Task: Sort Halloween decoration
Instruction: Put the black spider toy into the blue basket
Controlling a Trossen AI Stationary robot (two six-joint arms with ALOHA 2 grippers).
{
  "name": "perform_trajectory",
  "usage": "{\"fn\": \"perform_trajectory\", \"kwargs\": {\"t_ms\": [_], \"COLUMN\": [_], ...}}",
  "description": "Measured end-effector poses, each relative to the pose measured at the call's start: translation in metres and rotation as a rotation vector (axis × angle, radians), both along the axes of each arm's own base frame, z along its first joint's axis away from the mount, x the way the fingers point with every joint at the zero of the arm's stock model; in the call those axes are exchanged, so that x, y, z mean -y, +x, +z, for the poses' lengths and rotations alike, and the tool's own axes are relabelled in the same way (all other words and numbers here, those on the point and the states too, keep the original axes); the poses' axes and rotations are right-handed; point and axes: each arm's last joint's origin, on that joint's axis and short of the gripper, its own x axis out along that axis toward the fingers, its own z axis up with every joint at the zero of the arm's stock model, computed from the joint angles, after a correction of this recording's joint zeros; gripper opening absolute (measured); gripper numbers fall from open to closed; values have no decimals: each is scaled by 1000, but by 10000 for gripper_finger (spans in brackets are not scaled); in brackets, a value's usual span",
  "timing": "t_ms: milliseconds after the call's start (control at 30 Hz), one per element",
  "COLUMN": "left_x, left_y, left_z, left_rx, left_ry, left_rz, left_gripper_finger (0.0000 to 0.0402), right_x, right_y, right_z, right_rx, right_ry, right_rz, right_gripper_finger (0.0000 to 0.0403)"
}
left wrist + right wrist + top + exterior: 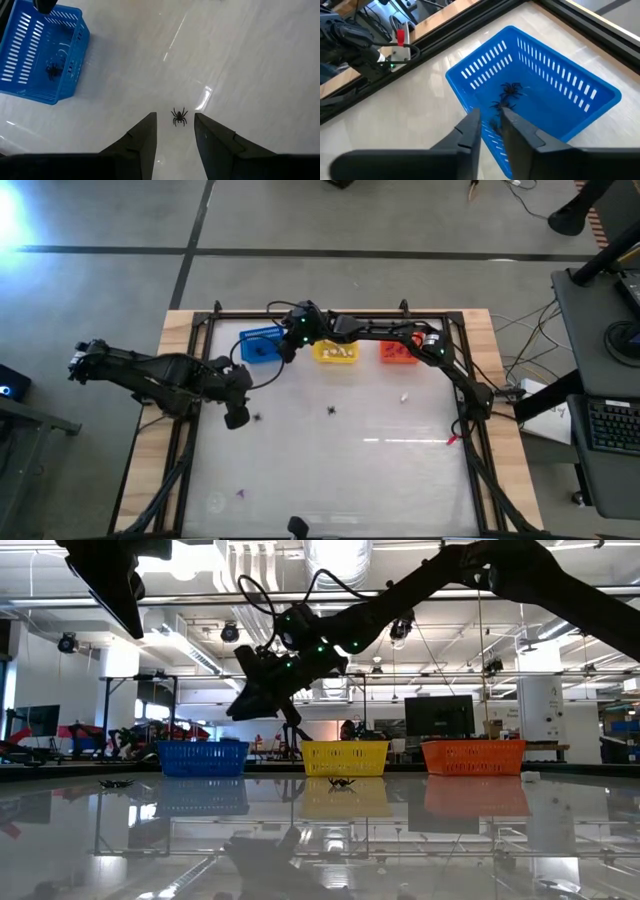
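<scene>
Your left end effector (174,137) hangs well above the pale glossy counter (260,60) with its two dark fingers spread apart and nothing between them. The small black plastic spider (179,116) lies on the counter below the fingertips, centred on the gap, so the coming move looks like a long move forward and down. The spider is roughly round, with legs splayed all ways, so no long axis matters. Your right end effector (491,125) is poised above the near rim of the blue slotted plastic basket (555,75); its fingers stand only narrowly apart, and you cannot tell whether anything remains between them. Black spiders (510,91) already lie inside that basket. The left arm is plainly the nearer one to the loose spider.
</scene>
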Motion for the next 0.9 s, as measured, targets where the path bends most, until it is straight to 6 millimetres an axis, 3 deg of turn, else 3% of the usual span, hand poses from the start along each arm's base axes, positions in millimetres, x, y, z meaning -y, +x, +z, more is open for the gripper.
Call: {"fn": "perform_trajectory", "kwargs": {"t_ms": [200, 367, 533, 700, 900], "left_x": [0, 0, 0, 0, 0], "left_y": [0, 0, -1, -1, -2], "left_z": [0, 0, 0, 0, 0], "left_rx": [-2, -6, -9, -20, -35], "left_ry": [2, 4, 8, 30, 53], "left_rz": [-4, -8, -17, -66, -116], "left_gripper_finger": [114, 114, 114, 114, 114], "right_x": [0, -3, -11, -20, -28], "right_y": [-1, -10, -34, -65, -94], "right_z": [3, 26, 57, 87, 101], "right_rx": [7, -12, -144, -338, -527], "right_ry": [23, 3, -50, -137, -155], "right_rz": [-15, 0, 41, -33, -43], "right_gripper_finger": [108, 119, 121, 121, 121]}}
